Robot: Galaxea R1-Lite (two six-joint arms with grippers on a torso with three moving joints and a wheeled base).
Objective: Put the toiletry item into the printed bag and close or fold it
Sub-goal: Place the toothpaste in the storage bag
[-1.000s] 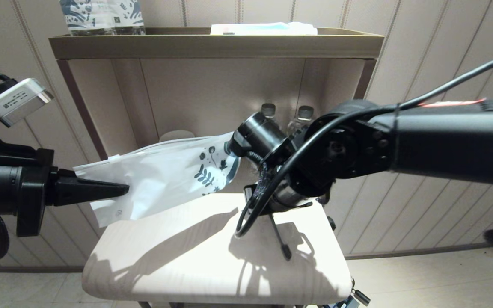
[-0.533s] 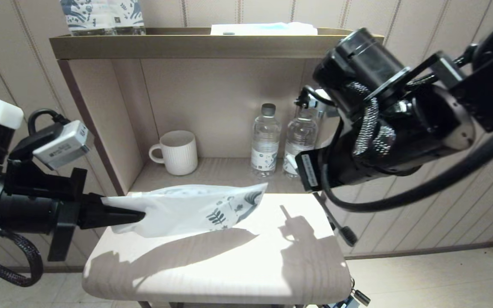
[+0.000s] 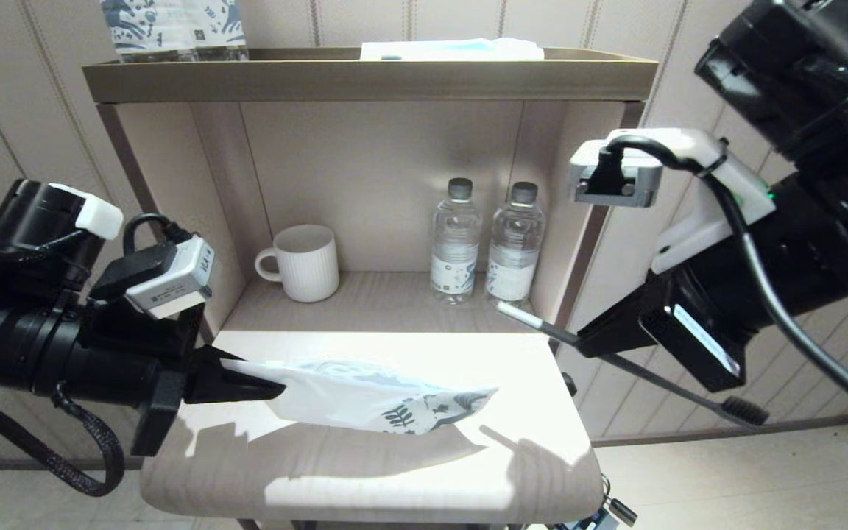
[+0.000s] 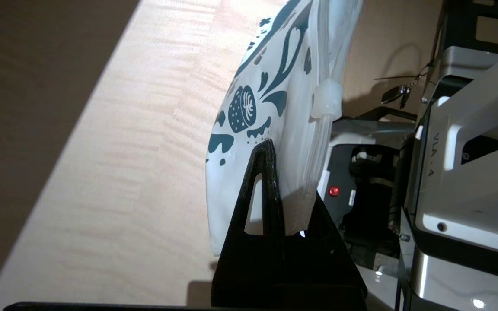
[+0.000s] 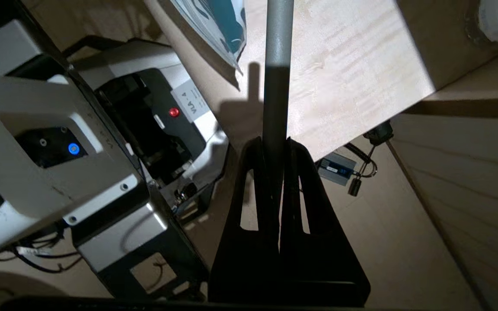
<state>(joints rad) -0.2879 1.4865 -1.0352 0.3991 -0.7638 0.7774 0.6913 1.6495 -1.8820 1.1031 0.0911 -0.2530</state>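
- Your left tool point(image 3: 262, 383) is pinched tight on one end of the printed bag point(image 3: 380, 397), which it holds out roughly level just above the pale bench point(image 3: 424, 478). The printed end points toward the right side.
- In the left wrist view the bag point(image 4: 270, 108) hangs edge-on, so you can't tell if its top is open or zipped. Only a small white slider shows on the edge.
- Your right tool point(image 3: 578, 340) is off the bench's right edge, clamped around the toothbrush point(image 3: 659, 383) mid-handle. The pale tip points in toward the shelf and the dark bristle head point(image 3: 746, 411) hangs out past the bench.
- The toothbrush is outside the bag and well apart from it.
- The right wrist view cuts the handle point(image 5: 277, 86) off at the frame edge.
- Two water bottles point(image 3: 456, 243) and a white mug point(image 3: 305, 262) stand in the shelf nook. Their label print is too small to read.
- "VLA-4" is readable on the robot's body point(image 5: 190, 103).
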